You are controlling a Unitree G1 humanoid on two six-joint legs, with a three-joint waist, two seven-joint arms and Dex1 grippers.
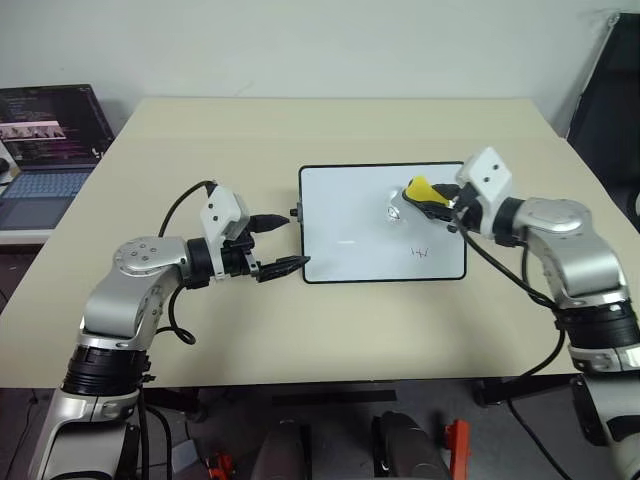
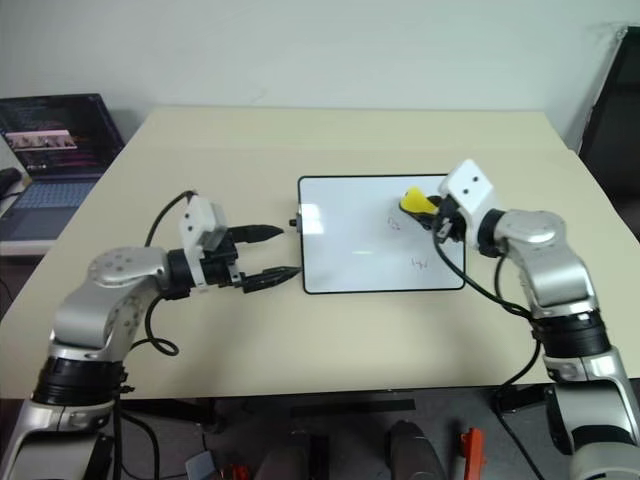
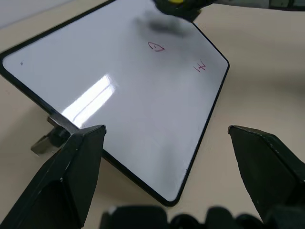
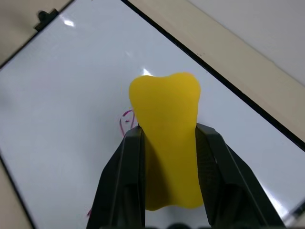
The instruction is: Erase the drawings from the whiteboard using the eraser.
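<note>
Eraser (image 4: 169,143) — soft, light, pinched mid-body in your right gripper (image 1: 432,205) — over the whiteboard (image 1: 350,235); left gripper (image 1: 280,243) spread, empty, beside its slippery frame.

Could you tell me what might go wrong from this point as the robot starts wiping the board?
The left gripper is open at the whiteboard edge, not clamping it, so the board may slide under wiping. The right gripper pinches the yellow eraser low, so it could twist or slip. The small reddish squiggles could be missed.
</note>
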